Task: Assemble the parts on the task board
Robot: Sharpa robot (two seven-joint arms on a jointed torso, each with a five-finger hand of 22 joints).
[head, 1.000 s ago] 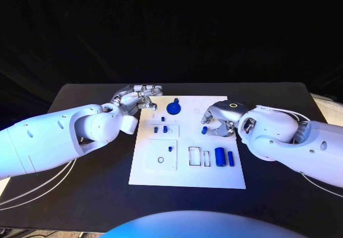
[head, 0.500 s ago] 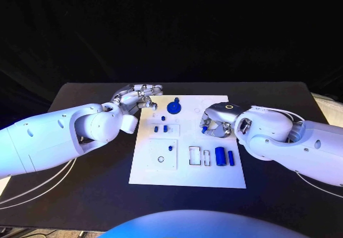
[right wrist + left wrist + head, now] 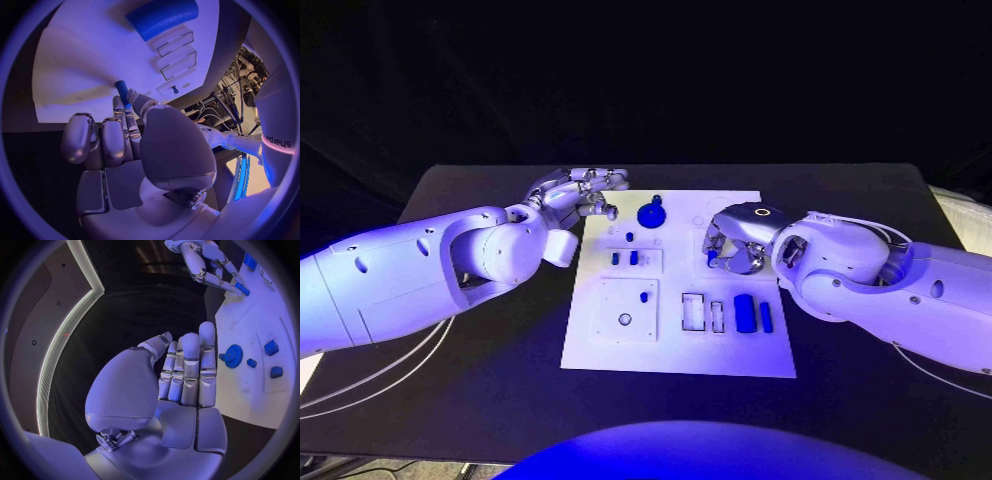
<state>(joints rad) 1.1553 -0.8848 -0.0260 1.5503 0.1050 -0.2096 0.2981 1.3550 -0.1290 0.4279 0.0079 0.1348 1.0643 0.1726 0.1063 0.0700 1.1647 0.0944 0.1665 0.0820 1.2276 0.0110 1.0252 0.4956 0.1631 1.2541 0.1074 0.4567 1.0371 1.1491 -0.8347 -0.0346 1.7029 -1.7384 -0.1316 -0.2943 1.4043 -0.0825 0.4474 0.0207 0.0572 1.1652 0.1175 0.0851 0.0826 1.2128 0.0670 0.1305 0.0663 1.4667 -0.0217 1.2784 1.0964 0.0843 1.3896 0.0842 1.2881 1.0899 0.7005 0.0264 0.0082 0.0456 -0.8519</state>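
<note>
Peg held over the board, just gripped

Our right hand point(image 3: 733, 246) pinched a small blue peg point(image 3: 121, 92) above the task board point(image 3: 678, 350), presumably to line it up; our left hand point(image 3: 577, 195) waited empty, fingers straight, beside the board's far corner.

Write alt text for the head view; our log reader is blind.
The robot's right hand pinches a small blue peg above the right side of a white board on a black table. The left hand hovers, holding nothing, at the board's far left corner, near a blue gear. Two blue cylinders lie toward the board's near right.
</note>
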